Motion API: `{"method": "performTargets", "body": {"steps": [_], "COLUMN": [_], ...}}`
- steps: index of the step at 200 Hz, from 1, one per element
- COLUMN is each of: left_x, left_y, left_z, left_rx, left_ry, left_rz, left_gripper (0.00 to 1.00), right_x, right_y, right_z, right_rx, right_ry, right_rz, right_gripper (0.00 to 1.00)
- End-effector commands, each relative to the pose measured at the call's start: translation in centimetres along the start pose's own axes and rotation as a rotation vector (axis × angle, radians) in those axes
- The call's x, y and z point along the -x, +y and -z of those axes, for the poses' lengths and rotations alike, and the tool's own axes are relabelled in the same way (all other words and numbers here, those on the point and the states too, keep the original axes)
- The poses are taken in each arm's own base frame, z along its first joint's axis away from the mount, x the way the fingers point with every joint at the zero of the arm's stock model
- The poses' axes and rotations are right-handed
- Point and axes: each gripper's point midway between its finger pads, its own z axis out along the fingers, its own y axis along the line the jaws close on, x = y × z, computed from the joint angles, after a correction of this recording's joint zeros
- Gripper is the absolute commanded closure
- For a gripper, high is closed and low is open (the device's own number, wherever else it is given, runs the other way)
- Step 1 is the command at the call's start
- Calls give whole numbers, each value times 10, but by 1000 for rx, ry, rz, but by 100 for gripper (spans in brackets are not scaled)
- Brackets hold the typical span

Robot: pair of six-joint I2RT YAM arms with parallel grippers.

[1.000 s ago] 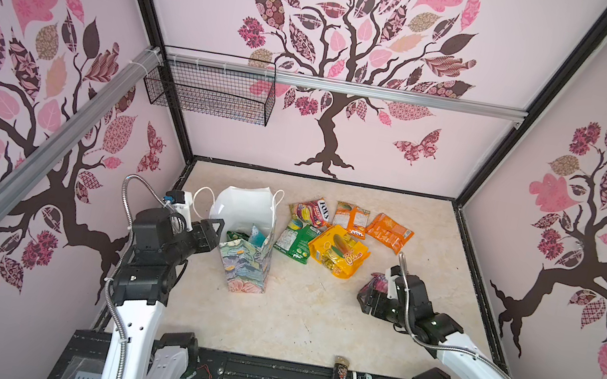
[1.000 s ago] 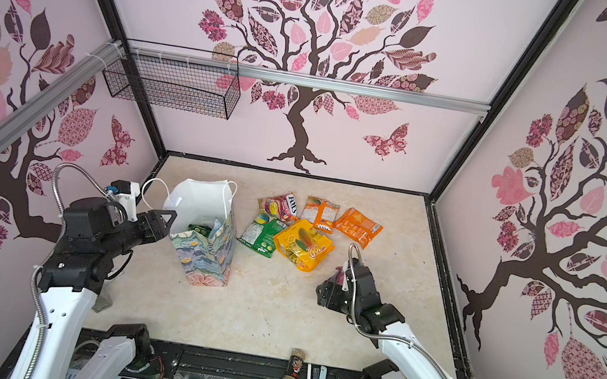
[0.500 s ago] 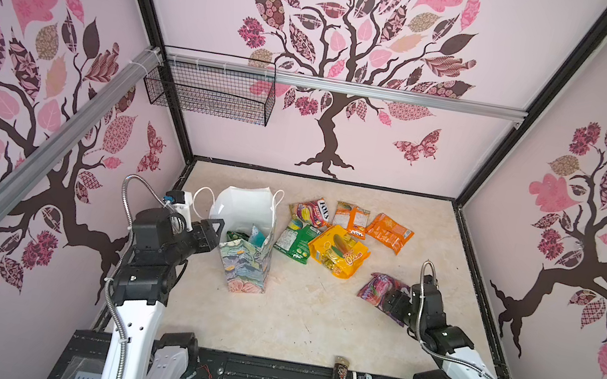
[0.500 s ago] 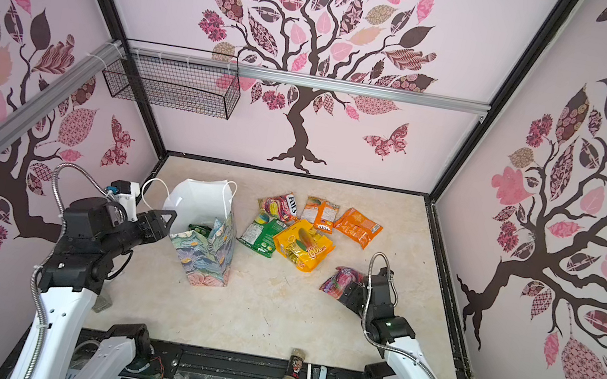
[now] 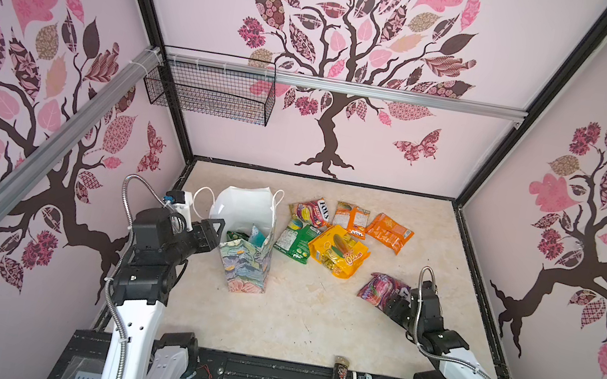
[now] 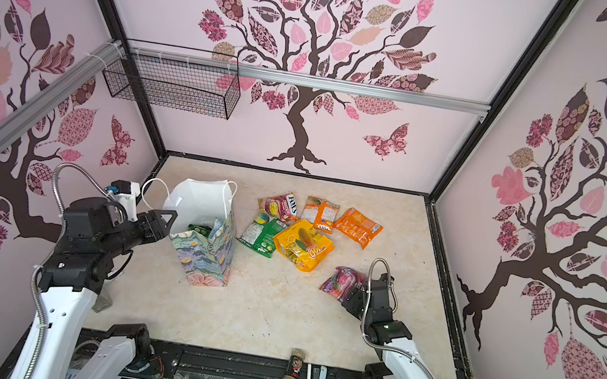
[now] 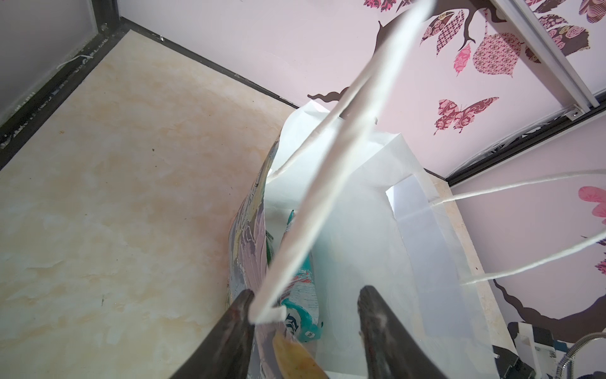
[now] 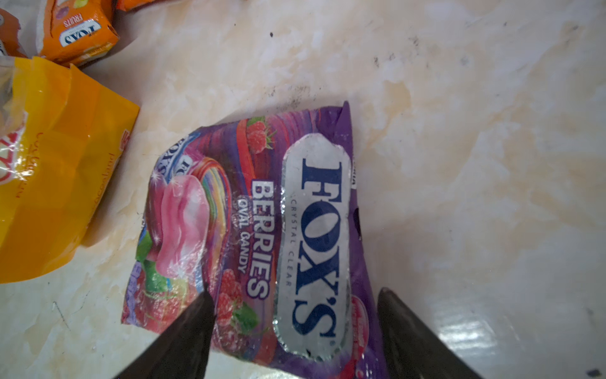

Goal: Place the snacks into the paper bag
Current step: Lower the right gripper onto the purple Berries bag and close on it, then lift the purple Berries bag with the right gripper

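At the right pincer (image 8: 294, 291), jaws spread: purple packet (image 8: 262, 213) is lying ungripped — five snacks (image 5: 339, 249) waiting beyond; left pincer (image 7: 306, 291), released, at part-filled paper bag (image 5: 243, 268).

You've got a paper bag (image 5: 243, 268) pastel floral outside and white inside, a purple-pink berry-print FOX'S packet (image 8: 255, 229), a yellow packet (image 5: 339, 249), a green packet (image 5: 295, 239), an orange packet (image 5: 389, 231), a cream marbled tabletop (image 5: 304, 317), and pale pink walls (image 5: 446, 161) with brown-and-pink patterned tree decals (image 5: 330, 136).
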Motion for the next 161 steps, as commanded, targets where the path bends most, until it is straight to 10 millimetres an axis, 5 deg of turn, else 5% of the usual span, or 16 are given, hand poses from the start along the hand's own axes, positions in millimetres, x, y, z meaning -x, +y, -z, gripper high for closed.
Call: {"method": "performTargets", "body": {"steps": [1, 46, 129, 161], "left_x": [-1, -1, -1, -1], "left_y": [2, 2, 2, 2], "left_z": [-3, -3, -3, -3], "left_rx": [-5, -8, -8, -7], "left_ry": [-9, -11, -10, -9], "left_rz": [-4, -5, -4, -4], "left_gripper": [45, 46, 46, 46], "right_x": [8, 5, 1, 2], "right_y": [7, 7, 10, 11], "right_z": [-1, -8, -18, -17], "right_rx": [20, 12, 9, 16], "right_ry": [-12, 23, 73, 71], "right_rz": [-7, 9, 20, 19], "right_gripper": [25, 36, 83, 85]}}
